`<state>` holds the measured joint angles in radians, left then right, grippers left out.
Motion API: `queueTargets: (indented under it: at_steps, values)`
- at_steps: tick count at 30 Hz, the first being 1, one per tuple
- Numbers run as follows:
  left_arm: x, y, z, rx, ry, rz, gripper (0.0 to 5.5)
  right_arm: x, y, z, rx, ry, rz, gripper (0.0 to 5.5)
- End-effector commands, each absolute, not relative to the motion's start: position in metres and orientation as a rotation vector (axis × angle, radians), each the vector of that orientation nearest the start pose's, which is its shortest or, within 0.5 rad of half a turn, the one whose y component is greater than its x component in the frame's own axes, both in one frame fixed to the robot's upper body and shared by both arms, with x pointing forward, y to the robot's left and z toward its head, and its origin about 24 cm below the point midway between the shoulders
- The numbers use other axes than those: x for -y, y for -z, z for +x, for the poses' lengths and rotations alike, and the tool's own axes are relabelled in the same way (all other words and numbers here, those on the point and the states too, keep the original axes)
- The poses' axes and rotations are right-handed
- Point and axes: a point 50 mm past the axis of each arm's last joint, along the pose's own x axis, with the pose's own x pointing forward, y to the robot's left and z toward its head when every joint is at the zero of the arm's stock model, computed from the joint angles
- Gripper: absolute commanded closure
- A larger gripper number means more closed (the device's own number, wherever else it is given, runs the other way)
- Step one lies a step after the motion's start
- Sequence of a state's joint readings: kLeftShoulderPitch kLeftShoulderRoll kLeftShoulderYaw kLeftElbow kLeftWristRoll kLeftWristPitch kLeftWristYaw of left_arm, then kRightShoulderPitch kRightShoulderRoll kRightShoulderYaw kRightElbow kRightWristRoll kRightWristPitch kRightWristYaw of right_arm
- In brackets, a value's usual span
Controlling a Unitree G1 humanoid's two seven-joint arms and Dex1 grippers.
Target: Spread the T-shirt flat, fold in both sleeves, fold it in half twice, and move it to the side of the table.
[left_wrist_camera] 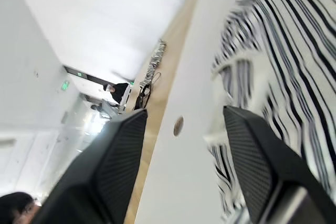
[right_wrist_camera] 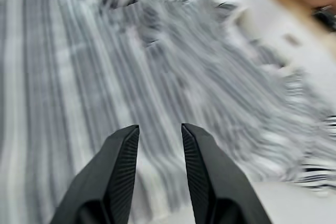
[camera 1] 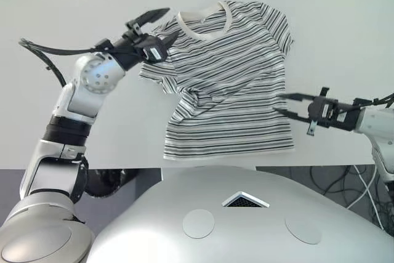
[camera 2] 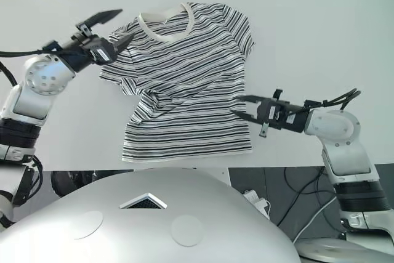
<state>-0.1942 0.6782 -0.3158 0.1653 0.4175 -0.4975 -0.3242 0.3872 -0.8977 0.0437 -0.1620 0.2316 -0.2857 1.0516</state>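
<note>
Spreading stage. The striped T-shirt (camera 1: 228, 84) lies on the white worktop (camera 1: 74, 4), collar away from me and hem near the front edge. Its left sleeve (camera 1: 157, 75) is bunched, and a crease (camera 1: 191, 97) puckers the left flank. My left hand (camera 1: 172, 21) is spread at the left shoulder. The right hand (camera 1: 279, 103), fingers parted, sits by the right side seam. Neither grips cloth. To do this well, I would pinch shoulder and seam, draw them gently apart low along the worktop, and stop once the pucker flattens.
</note>
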Motion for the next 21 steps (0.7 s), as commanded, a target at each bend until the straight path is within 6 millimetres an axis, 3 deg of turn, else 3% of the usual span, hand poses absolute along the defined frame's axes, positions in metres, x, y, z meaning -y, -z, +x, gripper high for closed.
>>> queueTargets:
  at_steps: [1, 6, 11, 16, 21]
  values:
    - [-0.168, -0.041, 0.256, 0.253, 0.936, 1.248, 2.82, 0.243, -0.054, 0.138, -0.408, -1.314, -0.574, 3.99]
    - [-0.171, -0.019, 0.259, 0.216, 1.0, 1.324, 2.82, 0.249, -0.048, 0.137, -0.476, -1.328, -0.588, 3.99]
    - [-0.185, -0.005, 0.272, 0.133, 0.996, 1.397, 2.82, 0.254, -0.035, 0.131, -0.585, -1.345, -0.611, 3.99]
    - [-0.197, -0.007, 0.296, 0.099, 0.926, 1.494, 2.82, 0.257, -0.025, 0.122, -0.668, -1.384, -0.617, 3.99]
    - [-0.192, -0.008, 0.307, 0.132, 0.942, 1.542, 2.82, 0.251, -0.026, 0.121, -0.659, -1.418, -0.624, 3.99]
